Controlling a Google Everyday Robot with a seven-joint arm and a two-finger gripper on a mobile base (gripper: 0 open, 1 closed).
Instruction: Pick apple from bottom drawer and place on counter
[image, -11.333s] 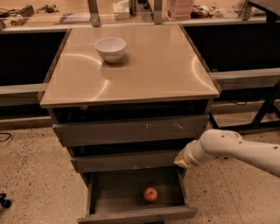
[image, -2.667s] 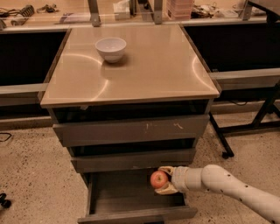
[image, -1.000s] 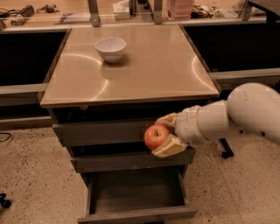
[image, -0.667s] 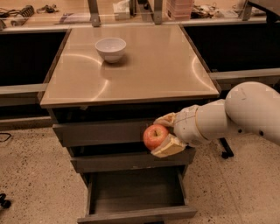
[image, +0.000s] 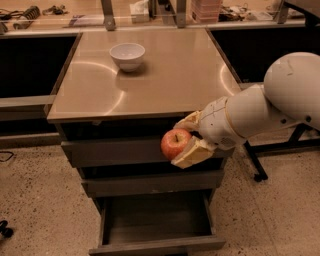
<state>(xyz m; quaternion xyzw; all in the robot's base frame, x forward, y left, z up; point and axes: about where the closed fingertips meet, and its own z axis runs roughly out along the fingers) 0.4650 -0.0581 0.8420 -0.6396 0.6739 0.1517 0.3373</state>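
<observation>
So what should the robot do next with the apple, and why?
Probably lift it straight up a little. The gripper is shut on the apple just below the counter's front edge, so the apple must rise above that edge before it can go over the top. The bowl sits far back, out of the way.

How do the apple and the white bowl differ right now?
Colour: the apple is red with yellowish patches; the white bowl is plain white. Size: the apple looks smaller than the bowl. Place: the apple is clamped in the gripper, in the air before the upper drawers, below the counter; the bowl sits upright on it. Both are round.
</observation>
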